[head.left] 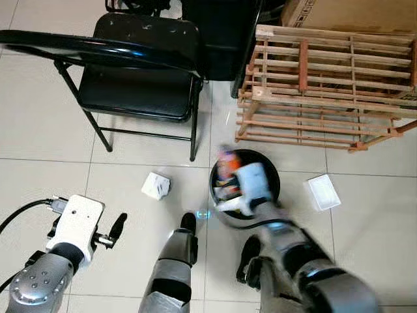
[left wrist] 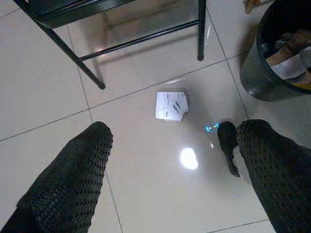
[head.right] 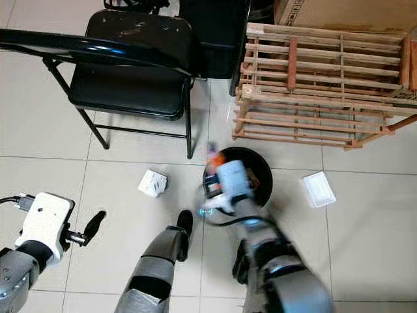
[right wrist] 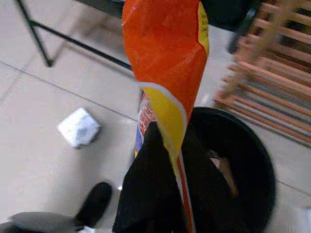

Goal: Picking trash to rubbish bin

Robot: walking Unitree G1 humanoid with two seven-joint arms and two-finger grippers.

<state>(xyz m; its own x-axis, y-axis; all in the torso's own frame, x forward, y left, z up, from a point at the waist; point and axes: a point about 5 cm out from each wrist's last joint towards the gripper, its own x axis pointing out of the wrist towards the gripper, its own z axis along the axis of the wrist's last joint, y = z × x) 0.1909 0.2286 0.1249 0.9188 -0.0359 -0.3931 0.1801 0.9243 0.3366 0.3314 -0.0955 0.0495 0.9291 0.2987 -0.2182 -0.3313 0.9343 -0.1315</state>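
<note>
Black fingers of the right pincer [right wrist: 165,194] pinch an orange and yellow snack wrapper [right wrist: 167,68], holding it just above the round black rubbish bin [head.left: 270,179] at centre frame; some trash already lies inside. By my reading the drop is imminent, not done. Still on the tiled floor: a crumpled white carton [head.left: 156,186] left of the bin and a flat white tray [head.left: 324,192] to its right. At lower left, the left pincer [left wrist: 170,184] hangs spread and empty.
</note>
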